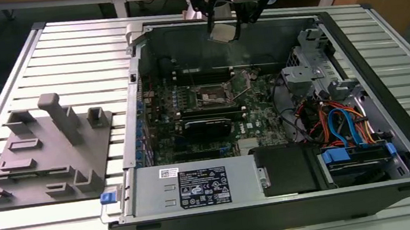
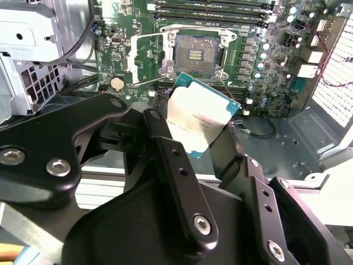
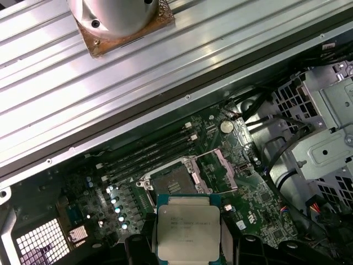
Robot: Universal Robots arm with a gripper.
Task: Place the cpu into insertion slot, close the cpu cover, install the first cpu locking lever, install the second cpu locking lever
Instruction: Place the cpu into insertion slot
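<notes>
One slatted metal worktop (image 1: 66, 49) carries everything. On it an open computer case (image 1: 278, 217) lies on its side and takes up the middle and right of the exterior view. A grey moulded fixture (image 1: 47, 150) sits on the worktop at that view's left, apart from the case. The green motherboard (image 1: 259, 114) lies flat inside the case.

My gripper (image 1: 227, 26) hangs at the upper centre of the exterior view, above the far wall of the case. Its two black fingers are closed in on opposite edges of the chip.

The insertion slot (image 2: 197, 52) sits in the middle of the motherboard with its dark contact field bare. The cpu cover (image 3: 223, 163) is swung up on one side of it.

The cpu (image 2: 196, 113) is in my grasp, tilted, its silver-grey top showing in both wrist views. It is in the air, well clear of the slot.
</notes>
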